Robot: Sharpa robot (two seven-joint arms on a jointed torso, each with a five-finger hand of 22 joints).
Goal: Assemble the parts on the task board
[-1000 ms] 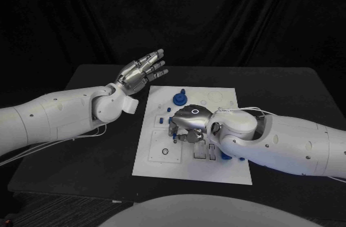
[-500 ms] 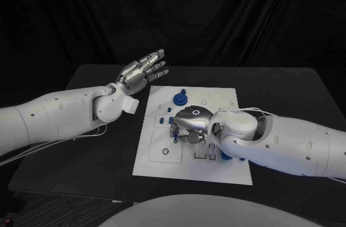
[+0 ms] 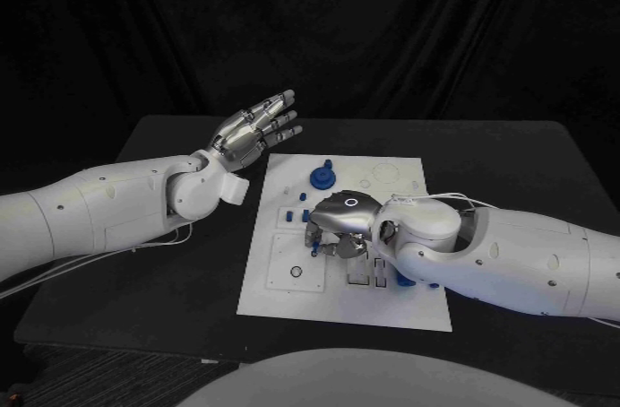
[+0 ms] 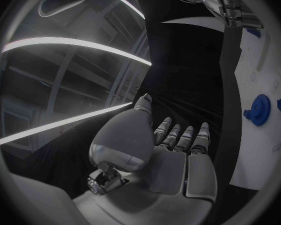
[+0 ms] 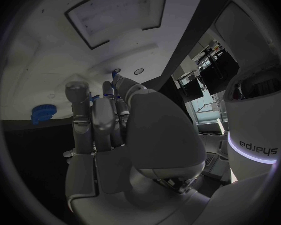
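Observation:
The white task board (image 3: 388,304) lies mid-table. A blue gear (image 3: 323,171) stands near its far edge, with small blue parts (image 3: 287,214) beside it. My right hand (image 3: 341,220) is bent down over the board's middle, fingers together and tips above the surface. In the right wrist view a thin blue part (image 5: 115,74) pokes out between its fingertips (image 5: 78,92), and the gear (image 5: 43,112) sits beyond them. My left hand (image 3: 259,125) is raised off the board's far left corner, palm flat, fingers spread, holding nothing. The left wrist view shows the left hand (image 4: 175,152) beside the board (image 4: 265,65) and the gear (image 4: 259,110).
Another blue part (image 3: 403,281) lies on the board close under my right forearm. A ring outline (image 3: 296,272) marks the board's near left, and empty slots lie right of its middle. Black table (image 3: 142,281) surrounds the board, with open room on both sides.
My right hand has shifted very slightly to the right over the board's middle. The left hand and the loose parts have stayed put.

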